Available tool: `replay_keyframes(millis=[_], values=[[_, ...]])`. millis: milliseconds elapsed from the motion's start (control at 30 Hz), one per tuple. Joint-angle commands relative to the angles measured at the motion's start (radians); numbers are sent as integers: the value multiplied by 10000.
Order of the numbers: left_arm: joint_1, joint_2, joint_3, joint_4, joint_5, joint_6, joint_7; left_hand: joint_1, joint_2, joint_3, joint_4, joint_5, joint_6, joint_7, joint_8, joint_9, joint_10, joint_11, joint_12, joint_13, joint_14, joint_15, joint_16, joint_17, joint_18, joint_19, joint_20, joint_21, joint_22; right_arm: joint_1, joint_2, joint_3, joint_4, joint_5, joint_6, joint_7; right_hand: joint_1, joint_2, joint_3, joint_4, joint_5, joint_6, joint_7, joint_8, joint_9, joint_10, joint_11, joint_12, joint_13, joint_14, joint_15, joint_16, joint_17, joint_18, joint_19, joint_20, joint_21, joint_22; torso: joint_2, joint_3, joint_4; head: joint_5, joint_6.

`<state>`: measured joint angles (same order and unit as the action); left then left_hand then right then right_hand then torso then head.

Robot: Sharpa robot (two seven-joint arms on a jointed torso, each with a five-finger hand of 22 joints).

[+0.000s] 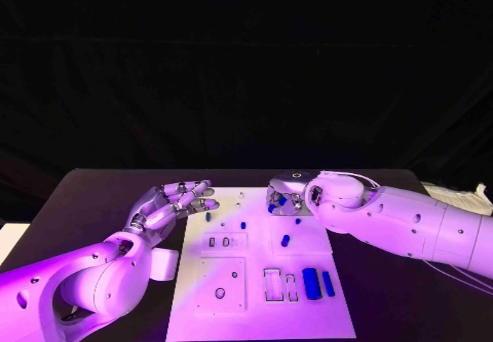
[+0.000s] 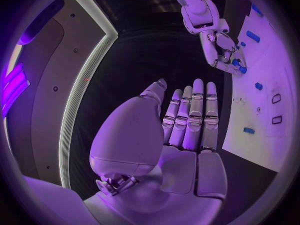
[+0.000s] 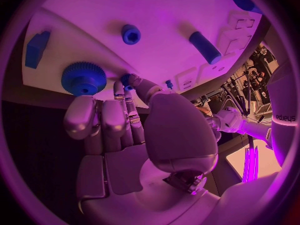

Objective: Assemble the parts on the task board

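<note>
a: where was the task board (image 1: 262, 313)?

b: it lay flat in the middle of the black counter (image 1: 102, 192), with blue parts scattered over it. a blue cylinder (image 1: 311, 283) and a thinner blue bar (image 1: 328, 283) lay side by side near its front right corner.

a: and the left hand (image 1: 172, 203)?

b: it hovered at the board's left edge, palm sideways, fingers (image 2: 195, 110) straight and loose, grasping nothing.

a: the right hand (image 1: 285, 197)?

b: it was down over the far end of the board. its fingers (image 3: 119, 112) were bent toward a blue gear (image 3: 83, 78) there, the tips at a small blue piece (image 3: 127, 79) just beside the gear. whether they truly pinched it could not be told.
</note>
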<state>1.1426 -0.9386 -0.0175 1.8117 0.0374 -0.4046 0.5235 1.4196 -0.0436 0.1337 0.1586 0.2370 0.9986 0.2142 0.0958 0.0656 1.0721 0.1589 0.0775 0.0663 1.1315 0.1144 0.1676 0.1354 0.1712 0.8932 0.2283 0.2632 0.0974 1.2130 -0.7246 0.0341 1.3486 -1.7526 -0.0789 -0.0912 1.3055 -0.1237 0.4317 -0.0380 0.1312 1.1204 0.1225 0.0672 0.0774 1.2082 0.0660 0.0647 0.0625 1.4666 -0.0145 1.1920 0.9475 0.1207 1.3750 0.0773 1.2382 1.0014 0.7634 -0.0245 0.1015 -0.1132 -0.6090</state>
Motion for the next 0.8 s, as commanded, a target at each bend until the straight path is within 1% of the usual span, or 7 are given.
replay_keyframes(millis=[33,267,400,467,633,733,800], values=[[13,9,9,9,20,215,10,-38,-70,1,-62,-38,-6,87,-65,-11,-3,80,-34,-16,-19,50,-39,15,127,19,56,-63,-10,-20,18,-7,-24,-174,302,86,28,65,10,119,-83,118,-20,57,23,142,-10,8,20,359,-15,103,93,-202,104,-10,120,168,10,-6,5,-4,-4],[13,23,9,-18,25,197,-6,-41,-70,1,-68,-39,-11,92,-79,-11,-9,84,-50,-16,-16,52,-51,16,127,20,59,-71,-17,-26,31,-10,-65,-175,387,132,45,158,43,245,-138,321,-91,96,67,344,-71,13,27,357,-59,251,217,-245,160,-38,339,466,26,-8,19,-28,-20],[13,27,9,-26,39,180,-25,-38,-61,9,-76,-38,-18,98,-94,-11,-17,89,-65,-17,-13,55,-63,18,128,21,62,-78,-24,-30,39,-12,-80,-174,316,165,67,228,60,318,-150,442,-126,116,98,449,-104,9,28,349,-82,316,262,-260,170,-56,430,583,28,-10,27,-34,-37],[13,26,9,-33,42,168,-34,-38,-60,10,-78,-37,-20,99,-98,-11,-20,90,-70,-17,-12,56,-66,19,129,22,62,-80,-26,-31,37,-12,-77,-175,106,143,101,313,93,362,-167,527,-144,137,124,532,-129,15,32,350,-101,370,313,-283,209,-72,530,733,28,-9,29,-33,-36],[13,29,9,-57,46,159,-41,-38,-60,10,-78,-37,-20,99,-98,-11,-20,90,-70,-17,-12,56,-66,19,129,22,62,-80,-26,-33,-19,-7,21,-178,-765,76,235,514,228,417,-505,696,-169,172,195,746,-187,21,42,344,-171,470,386,-354,340,-111,815,1165,24,-9,37,-40,-19],[13,28,9,-74,47,156,-48,-35,-53,17,-87,-39,-30,106,-115,-12,-31,96,-86,-17,-7,58,-77,21,129,24,65,-87,-33,-29,-58,7,126,-178,-1356,-19,282,550,281,422,-597,704,-165,157,213,769,-191,0,36,330,-178,471,355,-361,344,-115,850,1206,27,-13,36,-38,10],[13,30,9,-81,48,157,-49,-35,-53,17,-87,-39,-30,106,-115,-12,-31,96,-86,-17,-7,58,-77,21,129,24,65,-87,-33,-24,-55,17,167,-178,-1616,-67,306,577,316,425,-628,700,-158,146,220,772,-190,-9,32,323,-178,471,342,-364,346,-113,867,1225,28,-19,41,-39,35]])
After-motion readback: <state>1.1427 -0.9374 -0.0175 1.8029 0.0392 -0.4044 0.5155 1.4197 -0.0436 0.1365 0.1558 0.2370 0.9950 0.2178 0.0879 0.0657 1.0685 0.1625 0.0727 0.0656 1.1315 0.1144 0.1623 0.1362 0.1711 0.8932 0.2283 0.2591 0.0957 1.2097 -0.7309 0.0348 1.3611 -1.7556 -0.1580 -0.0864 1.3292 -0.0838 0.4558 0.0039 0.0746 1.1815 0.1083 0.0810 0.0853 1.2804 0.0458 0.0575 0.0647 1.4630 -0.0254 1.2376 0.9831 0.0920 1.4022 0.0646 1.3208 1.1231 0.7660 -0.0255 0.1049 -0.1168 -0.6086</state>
